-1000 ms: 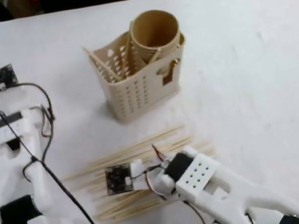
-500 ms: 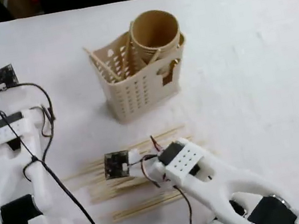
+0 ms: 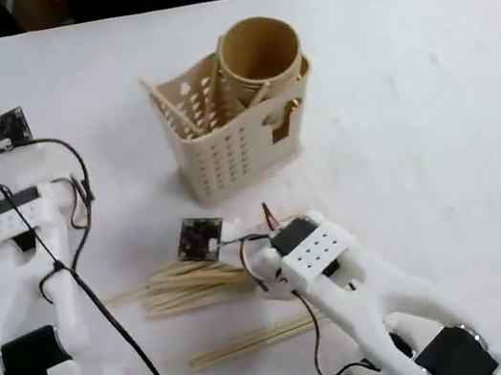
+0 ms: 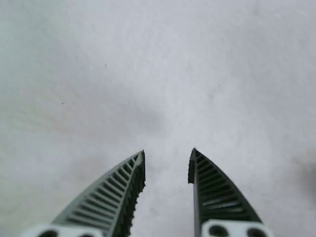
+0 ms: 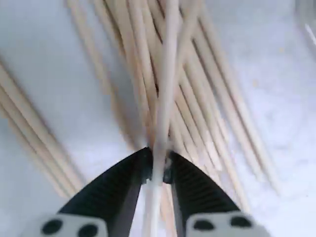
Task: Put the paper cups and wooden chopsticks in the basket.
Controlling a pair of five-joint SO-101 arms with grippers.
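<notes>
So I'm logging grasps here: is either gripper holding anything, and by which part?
The right gripper pinches a wooden chopstick on its shaft; how near an end is hidden. The left gripper is open, holding nothing.

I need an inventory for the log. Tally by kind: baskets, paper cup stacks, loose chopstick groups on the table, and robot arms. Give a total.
Basket: 1
Paper cup stack: 1
Chopstick groups on the table: 2, upper bundle and lower group
Arms: 2, left arm and right arm
Total: 6
</notes>
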